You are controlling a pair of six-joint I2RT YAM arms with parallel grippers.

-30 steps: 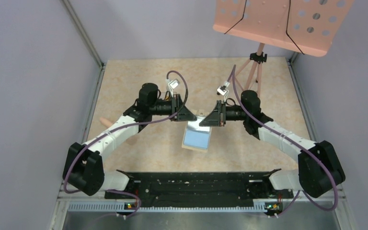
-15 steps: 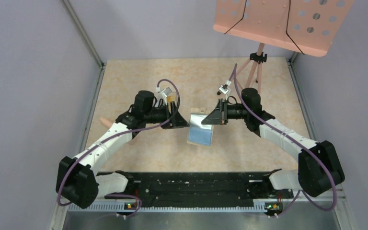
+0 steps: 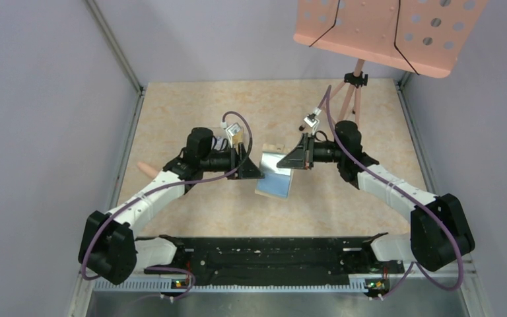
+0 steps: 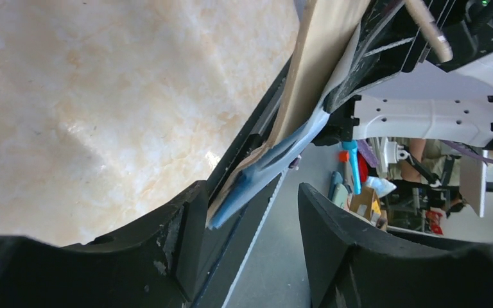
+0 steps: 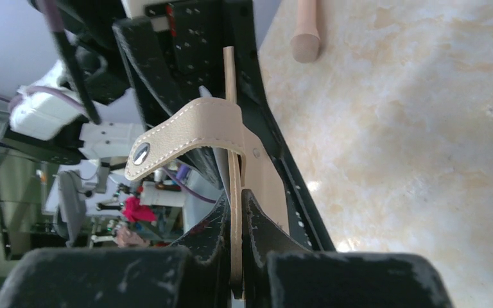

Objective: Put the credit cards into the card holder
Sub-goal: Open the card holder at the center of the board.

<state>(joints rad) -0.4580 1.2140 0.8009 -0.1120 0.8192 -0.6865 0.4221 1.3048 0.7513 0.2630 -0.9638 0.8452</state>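
- Card holder [image 3: 274, 179]: a flat, tan, stitched wallet, leather-like, smooth light blue inside, with a curled strap ending in a round metal snap.
- It is held between both arms over the marbled beige table [image 3: 185, 112], blue side up, long axis running far to near.
- Right gripper [image 5: 234, 212] pinches its tan edge.
- Left gripper [image 4: 250, 192] is spread apart beside its blue corner.

no text, label, brand or number can be read in any of the views. the card holder [image 5: 186, 131] shows only plain tan material with a line of stitching, blue and silvery-white panels inside and a round metal snap [image 5: 140, 153], and no print on it. the small things far behind the arms in the wrist views are too blurred to read.
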